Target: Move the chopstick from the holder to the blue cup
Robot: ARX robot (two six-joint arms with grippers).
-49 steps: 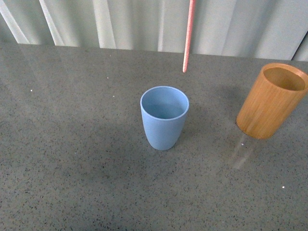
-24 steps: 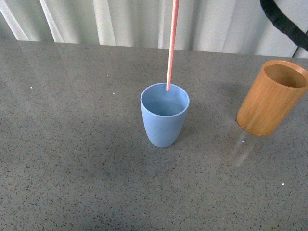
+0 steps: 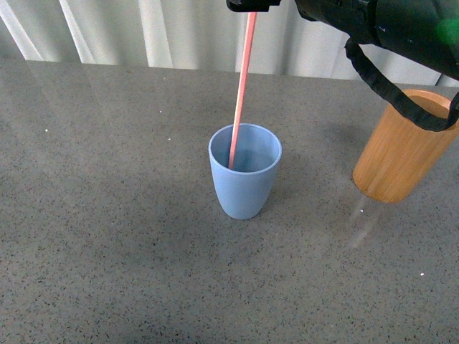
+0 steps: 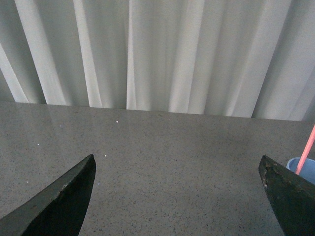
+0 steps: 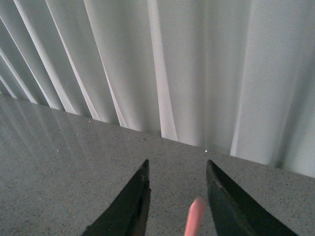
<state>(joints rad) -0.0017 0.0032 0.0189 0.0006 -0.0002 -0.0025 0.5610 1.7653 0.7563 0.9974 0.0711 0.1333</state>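
Note:
The pale pink chopstick (image 3: 241, 89) stands tilted with its lower end inside the blue cup (image 3: 244, 174) at the table's middle. Its top lies at my right gripper (image 3: 249, 6), which hangs at the front view's top edge. In the right wrist view the jaws stand apart and the stick's blurred top (image 5: 195, 216) shows loose between the fingers (image 5: 133, 196). The bamboo holder (image 3: 403, 147) stands to the cup's right and looks empty. My left gripper (image 4: 177, 164) is open over bare table, with the cup's rim (image 4: 303, 169) and stick beside its one finger.
A grey speckled table (image 3: 107, 236) carries both cups. White pleated curtains (image 3: 165, 32) hang along the far edge. My right arm's black body and cable (image 3: 387, 43) reach over the holder from the upper right.
The chopstick has come down from above the table into the blue cup and now leans right. My right arm has come into the front view from the top right.

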